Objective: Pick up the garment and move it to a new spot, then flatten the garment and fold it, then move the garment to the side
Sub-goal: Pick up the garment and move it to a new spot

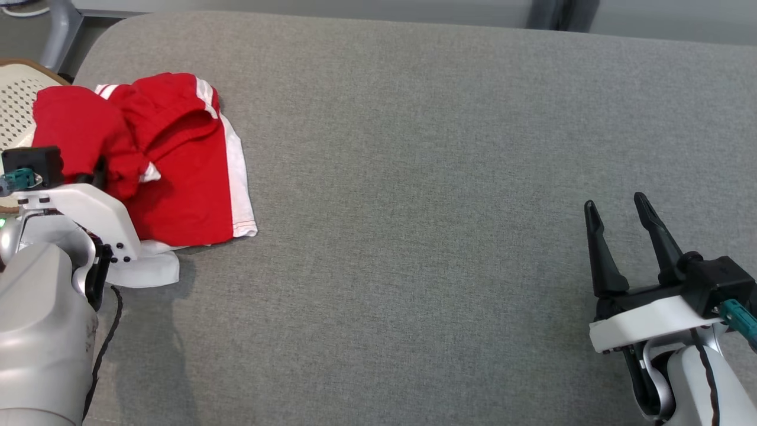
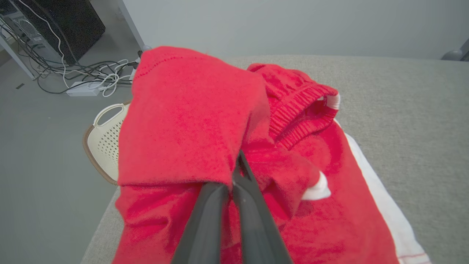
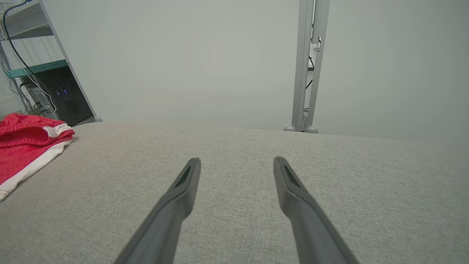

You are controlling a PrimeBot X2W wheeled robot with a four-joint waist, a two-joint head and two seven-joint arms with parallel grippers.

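Note:
The garment (image 1: 177, 177) is red with white side stripes and lies bunched at the far left of the grey padded surface (image 1: 443, 207). My left gripper (image 1: 97, 174) sits at the garment's left part, its fingertips buried in the cloth. In the left wrist view the left gripper (image 2: 236, 176) is shut, pinching a red fold of the garment (image 2: 183, 117), and one flap stands raised above the fingers. My right gripper (image 1: 615, 201) rests at the lower right, open and holding nothing. The right wrist view shows the right gripper (image 3: 237, 161) over bare surface, with the garment (image 3: 25, 146) far to its left.
A cream perforated basket (image 1: 15, 100) sits just past the surface's left edge, also visible as the basket (image 2: 104, 143) on the floor. Cables (image 2: 91, 77) and a dark computer tower (image 2: 62, 22) lie beyond it. A metal post (image 3: 307, 66) stands behind the far edge.

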